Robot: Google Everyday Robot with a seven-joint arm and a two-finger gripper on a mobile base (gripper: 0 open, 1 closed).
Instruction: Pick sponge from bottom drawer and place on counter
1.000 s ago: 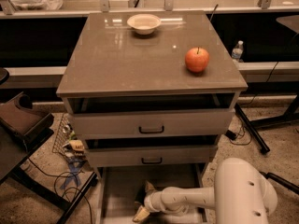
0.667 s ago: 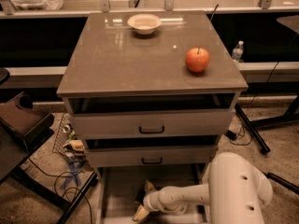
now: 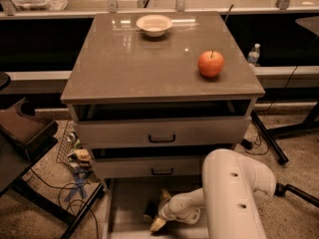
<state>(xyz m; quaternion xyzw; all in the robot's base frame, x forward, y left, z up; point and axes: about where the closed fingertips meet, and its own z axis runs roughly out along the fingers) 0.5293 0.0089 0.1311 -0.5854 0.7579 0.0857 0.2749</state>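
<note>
The bottom drawer (image 3: 124, 203) is pulled out below the two upper drawers, showing its flat grey floor. My gripper (image 3: 160, 211) is down inside it on the end of the white arm (image 3: 234, 193). It is open, with one pale fingertip (image 3: 164, 196) farther back and the other nearer the front. A small dark pad, the sponge (image 3: 148, 210), lies on the drawer floor between and just left of the fingertips. The counter (image 3: 149, 59) is the glossy grey-brown top slab of the cabinet.
A white bowl (image 3: 154, 24) stands at the back of the counter and a red apple (image 3: 211, 63) at its right. The top drawer (image 3: 162, 131) is slightly open. A wire basket and cables (image 3: 75, 158) lie on the floor left; a water bottle (image 3: 253, 54) stands right.
The big white arm link has shifted left and risen in the view. The gripper stays low in the bottom drawer by the sponge, moved slightly to the right.
</note>
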